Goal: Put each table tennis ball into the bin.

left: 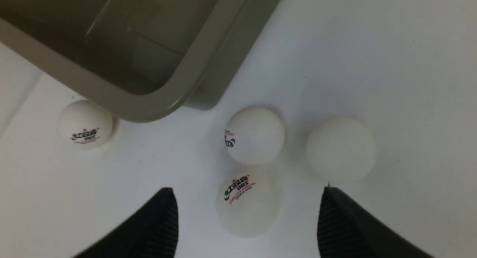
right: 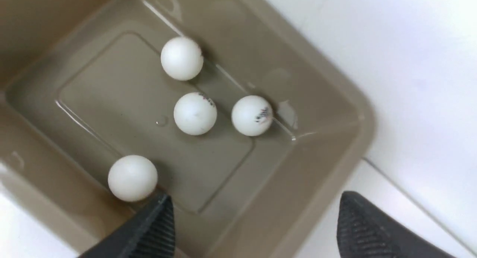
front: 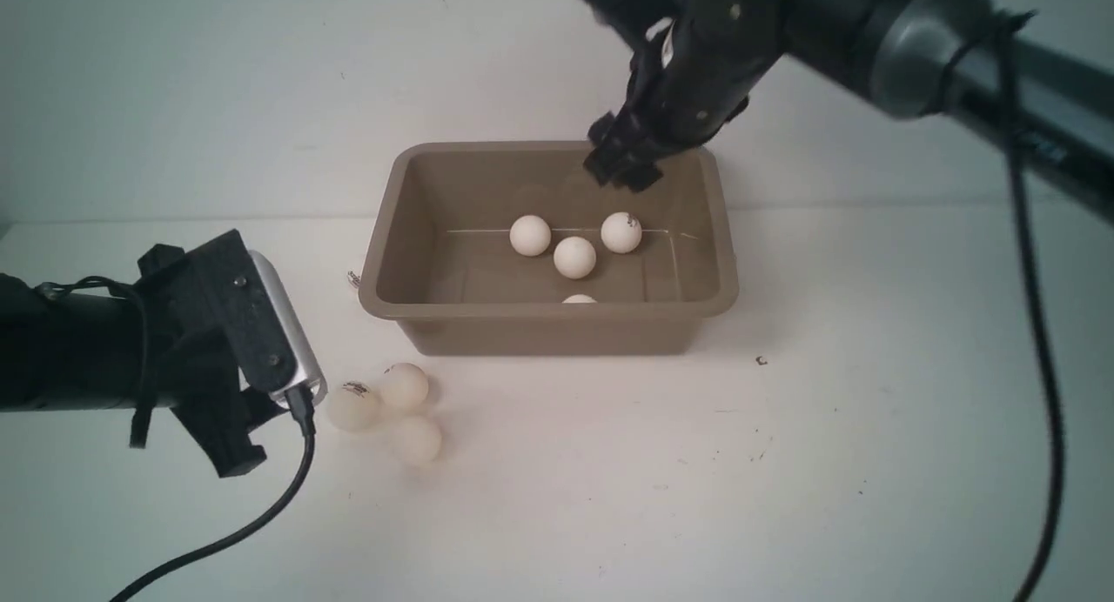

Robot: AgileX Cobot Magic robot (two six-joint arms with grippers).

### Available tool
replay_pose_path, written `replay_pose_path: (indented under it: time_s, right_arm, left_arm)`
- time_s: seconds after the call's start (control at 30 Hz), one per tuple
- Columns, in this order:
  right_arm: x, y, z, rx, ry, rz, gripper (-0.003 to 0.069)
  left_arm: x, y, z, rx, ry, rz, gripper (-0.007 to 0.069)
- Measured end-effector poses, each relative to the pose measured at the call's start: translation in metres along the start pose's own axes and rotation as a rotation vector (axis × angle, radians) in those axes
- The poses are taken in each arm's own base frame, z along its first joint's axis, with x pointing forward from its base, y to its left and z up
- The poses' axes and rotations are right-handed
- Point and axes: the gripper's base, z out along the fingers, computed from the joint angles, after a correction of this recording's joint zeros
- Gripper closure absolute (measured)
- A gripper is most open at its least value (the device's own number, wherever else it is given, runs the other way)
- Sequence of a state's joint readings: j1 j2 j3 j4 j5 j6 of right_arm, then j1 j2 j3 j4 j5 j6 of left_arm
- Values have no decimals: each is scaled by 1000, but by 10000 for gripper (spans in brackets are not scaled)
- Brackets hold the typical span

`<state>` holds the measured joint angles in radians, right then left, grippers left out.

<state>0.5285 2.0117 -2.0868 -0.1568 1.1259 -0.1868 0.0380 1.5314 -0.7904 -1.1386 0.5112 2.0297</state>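
Front view: from the robot's side, facing forward, far enough to take in the whole bench (front: 827, 463).
Left wrist view: close above bench, bin (left: 160, 101) corner.
Right wrist view: close above bin interior.
Shared: bin.

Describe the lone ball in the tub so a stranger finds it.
Find the grey-brown tub on the white table. Four white balls lie inside, three grouped together. The lone ball sits apart against the near wall, half hidden by the rim.

The taupe bin (front: 557, 334) stands upright by the table's (front: 783, 463) far edge, holding four white balls (front: 574, 257). Three more (front: 403, 386) cluster off its near-left corner; another (left: 85, 124) lies beside its left wall.
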Motion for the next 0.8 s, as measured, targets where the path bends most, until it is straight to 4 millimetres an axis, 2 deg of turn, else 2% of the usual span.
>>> replay_pose_path:
  time_s: [0.17, 0.33, 0.43, 0.6, 0.8]
  right_arm:
    - [4, -23, -41, 36, -8, 25, 130]
    - [7, -38, -67, 68, -39, 54, 130]
    - [7, -38, -72, 60, -51, 60, 130]
    - [6, -36, -72, 35, -53, 72, 130]
    - [7, -34, -71, 18, -41, 78, 130]
  left_arm:
    - [-2, 16, 17, 10, 1, -188, 174]
    - [-8, 35, 15, -83, 17, -455, 174]
    - [-9, 41, 13, -110, 36, -640, 174]
    - [1, 38, 12, -106, 177, -683, 174]
    - [6, 37, 10, -127, 260, -724, 174]
